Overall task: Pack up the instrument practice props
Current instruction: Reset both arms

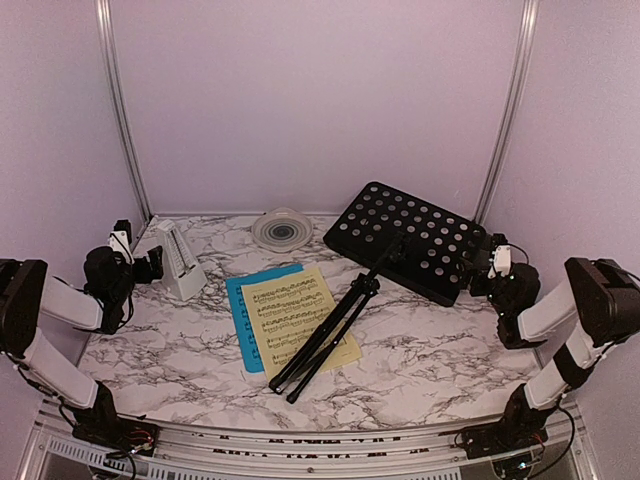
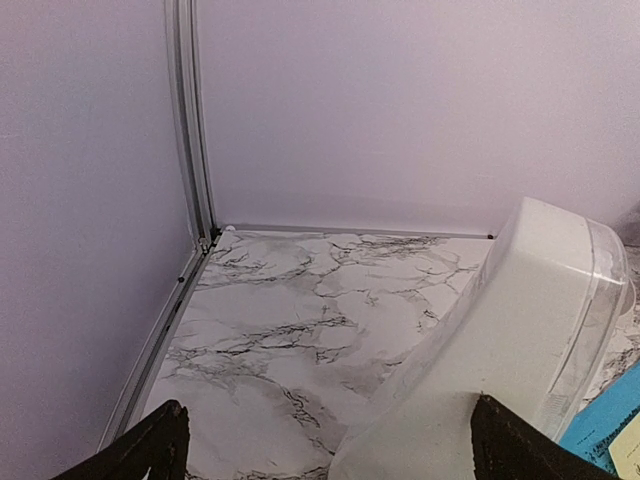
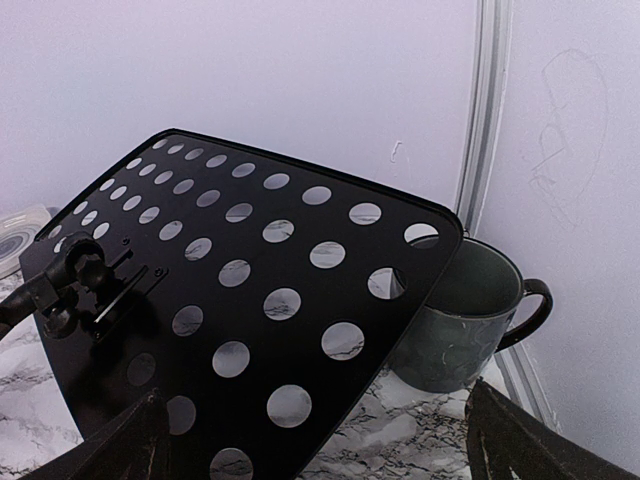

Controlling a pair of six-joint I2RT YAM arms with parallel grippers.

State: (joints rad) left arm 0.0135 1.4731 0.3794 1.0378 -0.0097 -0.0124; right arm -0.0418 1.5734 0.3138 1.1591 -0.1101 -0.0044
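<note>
Both pincers are spread wide and hold nothing. The left pincer [image 1: 150,264] is right by the white metronome [image 1: 180,260]. The right pincer [image 1: 490,262] faces the black music stand [image 1: 410,240], whose legs lie across the sheet-music pages [image 1: 290,310]. A careless pull could drag the pages or knock the mug [image 3: 460,310] behind it.

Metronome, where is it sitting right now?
In the top view the white metronome stands on the table's left side toward the back, right beside the open left gripper, with the blue page to its right.
</note>
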